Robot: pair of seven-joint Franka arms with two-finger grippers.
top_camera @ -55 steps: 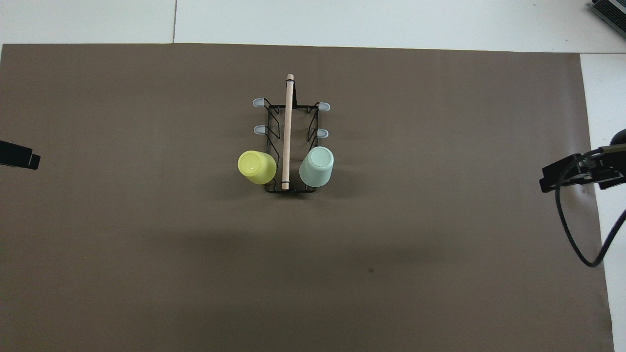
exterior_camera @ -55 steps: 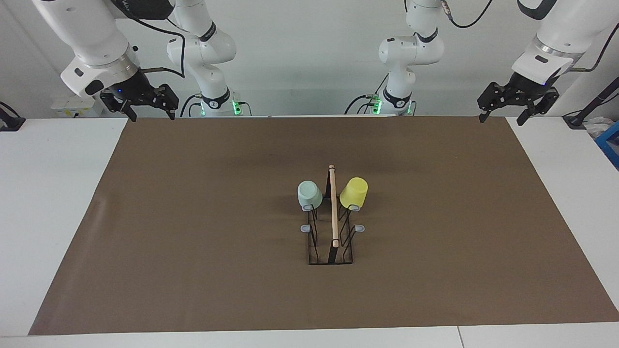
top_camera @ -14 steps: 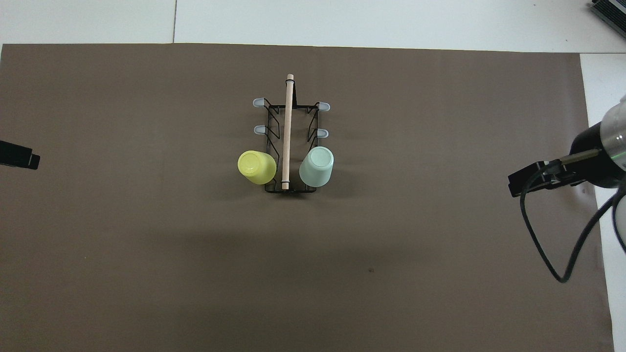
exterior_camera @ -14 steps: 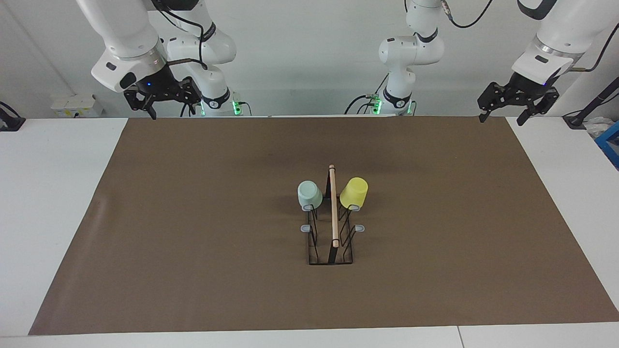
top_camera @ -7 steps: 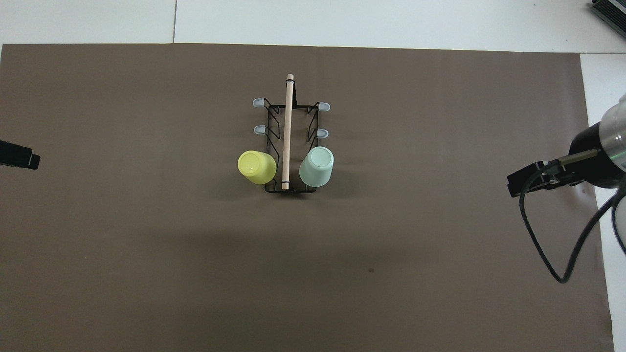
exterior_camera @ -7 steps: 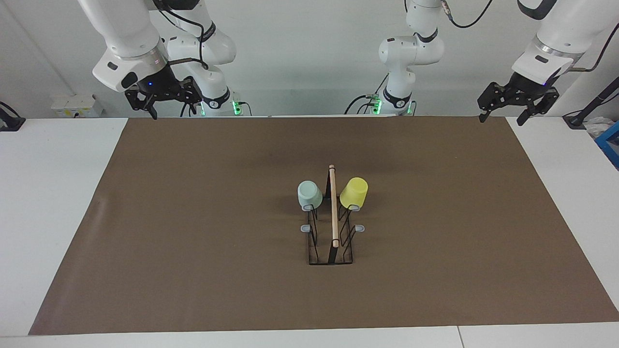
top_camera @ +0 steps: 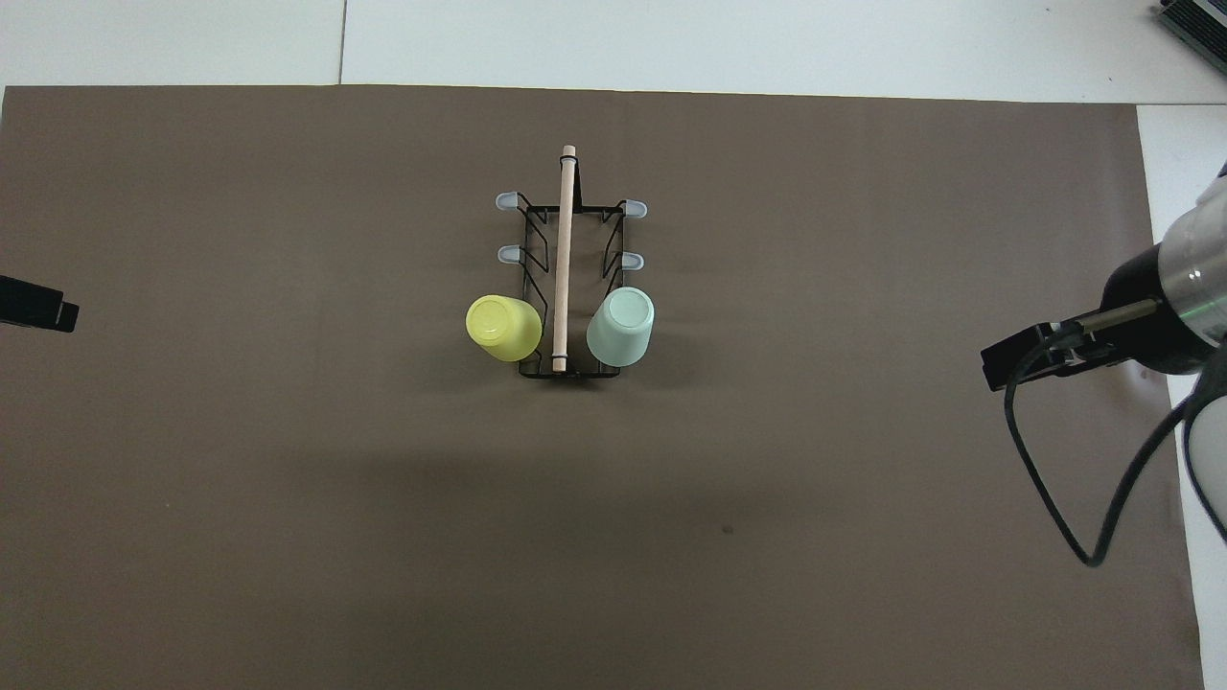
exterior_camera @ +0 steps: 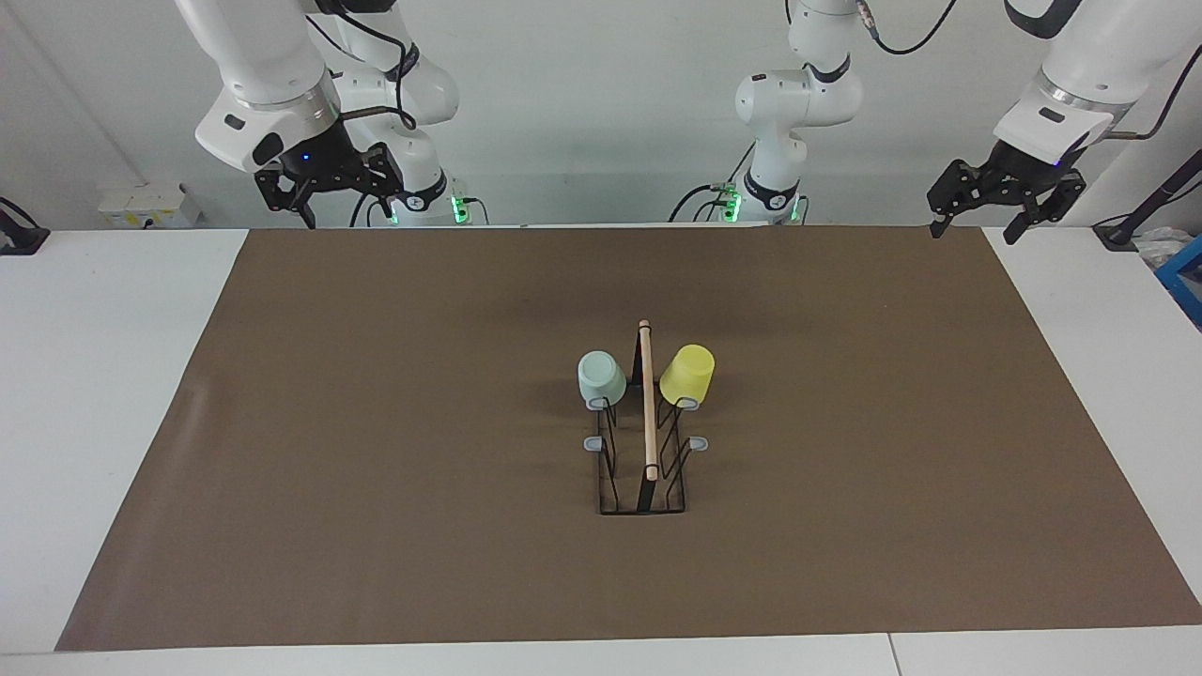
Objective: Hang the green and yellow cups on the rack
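Note:
The black wire rack (exterior_camera: 646, 469) with a wooden rod (exterior_camera: 647, 404) stands at the middle of the brown mat; it also shows in the overhead view (top_camera: 566, 278). The mint green cup (exterior_camera: 601, 377) (top_camera: 621, 327) hangs upside down on the peg nearest the robots, on the right arm's side. The yellow cup (exterior_camera: 687, 374) (top_camera: 502, 328) hangs the same way on the left arm's side. My right gripper (exterior_camera: 347, 219) is open and empty over the mat's side edge at its own end. My left gripper (exterior_camera: 972, 232) is open and empty by the middle of the mat's side edge at its own end, waiting.
The brown mat (exterior_camera: 376, 469) covers most of the white table (exterior_camera: 103, 376). Grey-tipped free pegs (exterior_camera: 593, 443) (exterior_camera: 699, 442) stick out of the rack farther from the robots than the cups. A blue box (exterior_camera: 1185, 277) sits at the left arm's end.
My right gripper has risen and moved toward the table's middle. The left arm, the cups and the rack have not moved.

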